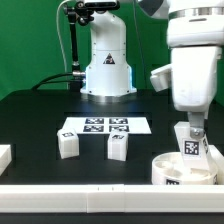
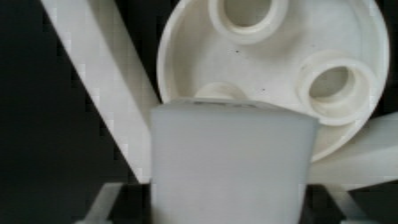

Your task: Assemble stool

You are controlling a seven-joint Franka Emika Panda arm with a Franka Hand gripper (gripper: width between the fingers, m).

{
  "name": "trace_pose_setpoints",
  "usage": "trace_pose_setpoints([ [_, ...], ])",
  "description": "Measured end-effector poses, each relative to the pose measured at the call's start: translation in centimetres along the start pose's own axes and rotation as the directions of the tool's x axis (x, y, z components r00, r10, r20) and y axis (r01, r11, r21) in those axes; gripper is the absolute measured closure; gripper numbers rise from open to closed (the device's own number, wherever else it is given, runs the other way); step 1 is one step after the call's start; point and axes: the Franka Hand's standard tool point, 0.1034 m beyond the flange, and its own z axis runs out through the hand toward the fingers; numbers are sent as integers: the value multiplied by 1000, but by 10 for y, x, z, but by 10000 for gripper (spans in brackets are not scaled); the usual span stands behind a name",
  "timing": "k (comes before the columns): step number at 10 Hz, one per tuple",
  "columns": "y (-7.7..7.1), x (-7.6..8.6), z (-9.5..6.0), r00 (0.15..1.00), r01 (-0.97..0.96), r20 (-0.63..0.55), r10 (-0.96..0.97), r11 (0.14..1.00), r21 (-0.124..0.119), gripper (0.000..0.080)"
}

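The round white seat (image 1: 176, 169) lies at the front of the black table on the exterior view's right. My gripper (image 1: 190, 136) is shut on a tagged white leg block (image 1: 190, 146) and holds it upright just above the seat. In the wrist view the leg block (image 2: 231, 160) fills the space between my fingers (image 2: 118, 200), with the seat's upper face and its round sockets right behind it. Two more tagged leg blocks, one (image 1: 68, 144) and another (image 1: 119, 146), stand on the table toward the exterior view's left.
The marker board (image 1: 105, 126) lies flat behind the two loose leg blocks. The robot's white base (image 1: 107, 62) stands at the back. A white rail (image 1: 80, 190) runs along the table's front edge, and a plain white block (image 1: 4, 155) sits at the far left.
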Motion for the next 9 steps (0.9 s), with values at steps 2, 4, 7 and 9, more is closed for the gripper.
trace_pose_setpoints([
  [2, 0, 1, 0, 962, -272, -10, 272, 962, 8, 455],
  [4, -4, 5, 1, 817, -577, 6, 577, 816, 35, 455],
  [7, -2, 9, 2, 651, -757, -9, 759, 651, 50, 455],
  [9, -3, 11, 2, 547, -836, -2, 837, 546, 61, 455],
])
